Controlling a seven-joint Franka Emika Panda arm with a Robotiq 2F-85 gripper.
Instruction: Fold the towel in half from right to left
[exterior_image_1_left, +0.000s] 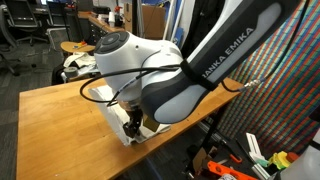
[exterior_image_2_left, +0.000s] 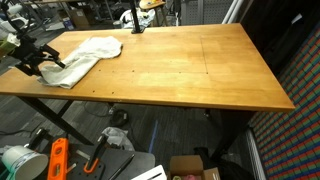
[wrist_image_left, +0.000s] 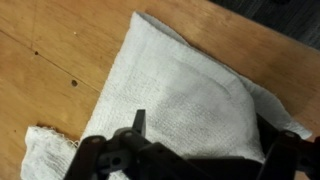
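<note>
Bench (exterior_image_2_left: 200, 70): long wooden top. Most of it shows as bare wood in an exterior view, so there is plenty of open room away from the cloth.

Arm (exterior_image_1_left: 190, 70): bent low over one end of the bench and blocking much of the exterior view nearest it.

Towel (exterior_image_2_left: 90, 55): lies at that same end, near a corner and close to the bench edge. In the wrist view the towel (wrist_image_left: 180, 90) reads as doubled over, the upper layer smooth. A frayed strip of the lower layer peeks out at one side, so the edges don't meet exactly.

Pincer (wrist_image_left: 205, 122): released, jaws wide apart and gripping nothing. It is down at the cloth, one finger tucked behind the top layer.

Step, as I judge it: the fold looks laid down and let go. The next move calls for a straight lift clear, without a fingertip catching the top layer. The bench edge is close, so any dragging risks pulling cloth off it.
</note>
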